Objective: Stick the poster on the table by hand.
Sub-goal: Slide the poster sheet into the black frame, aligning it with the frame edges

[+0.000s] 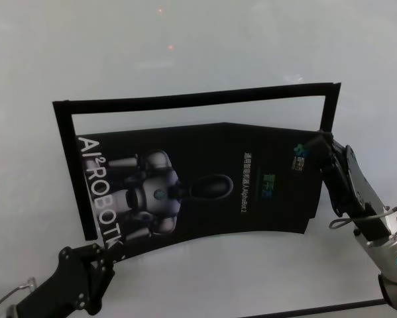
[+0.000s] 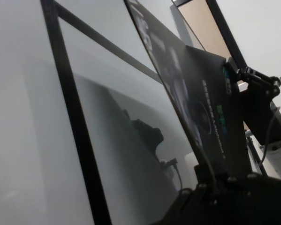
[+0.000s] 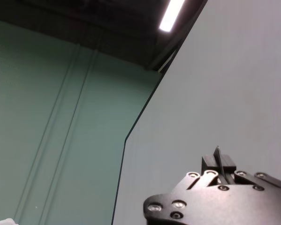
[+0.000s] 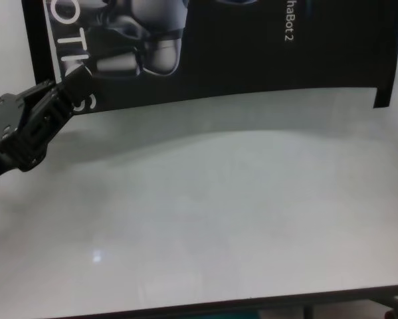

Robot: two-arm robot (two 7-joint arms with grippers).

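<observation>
The poster point(image 1: 211, 192), black with a grey-white robot and white letters, hangs curved above the white table point(image 1: 185, 53). My left gripper point(image 1: 109, 248) is shut on its near left corner by the letters; the chest view shows it too point(image 4: 72, 83). My right gripper point(image 1: 317, 140) is shut on the poster's far right corner. In the right wrist view the gripper point(image 3: 218, 161) pinches the thin sheet edge. The left wrist view shows the poster point(image 2: 196, 93) edge-on, with the right gripper point(image 2: 239, 75) at its far end.
A thin black rectangular outline point(image 1: 198, 98) lies on the table behind and left of the poster; the left wrist view shows it too point(image 2: 74, 117). The table's dark front edge point(image 4: 252, 302) runs close in front of me. White tabletop point(image 4: 218, 219) lies under the poster.
</observation>
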